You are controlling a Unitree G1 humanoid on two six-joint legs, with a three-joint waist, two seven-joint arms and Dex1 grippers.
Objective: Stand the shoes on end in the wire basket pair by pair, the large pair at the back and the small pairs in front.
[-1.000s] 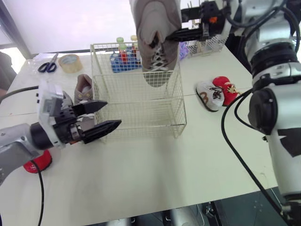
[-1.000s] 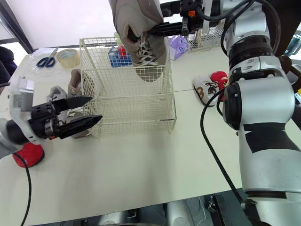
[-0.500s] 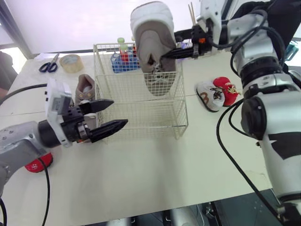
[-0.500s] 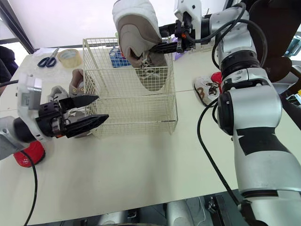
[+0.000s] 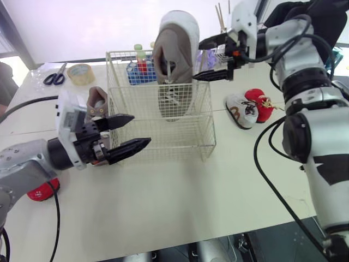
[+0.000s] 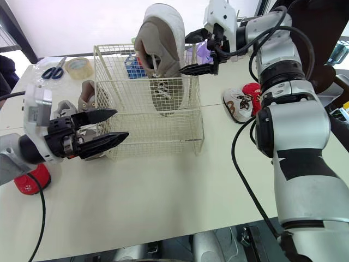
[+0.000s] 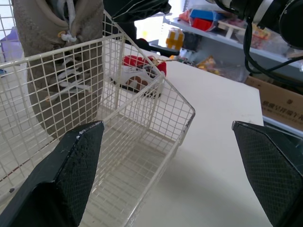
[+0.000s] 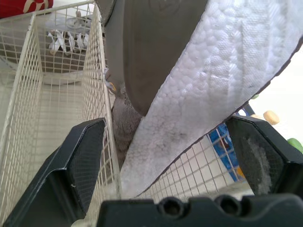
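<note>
Now the big shoe [image 5: 175, 60] stands on end in the basket [image 5: 163, 136], toe down and heel up, toward the back right corner. Its heel rises above the rim and its white sole faces the right claw [image 5: 199, 60]. That claw is spread wide just beside the shoe at rim height, one finger above the other. The right wrist view shows the sole lying across the gap between the two fingers; I cannot tell whether either finger touches it.

The left claw [image 5: 139, 130] hangs in front of the basket's left front corner, above the surface [image 5: 180, 196], with its fingers spread and nothing between them. The left wrist view looks into the basket, whose floor is bare apart from the big shoe.

Outside the basket, just beside its left wall, the mate [image 5: 97, 103] of the big shoe rests on the surface. To the right of the basket, a white shoe [image 5: 242, 111] and a red shoe [image 5: 260, 103] lie touching each other, well apart from the wire. A lone red shoe [image 5: 42, 191] lies at the near left, by the left arm. Scissors [image 5: 54, 76] and tape [image 5: 80, 72] sit at the far left, and a blue rack [image 5: 140, 70] stands behind the basket.
</note>
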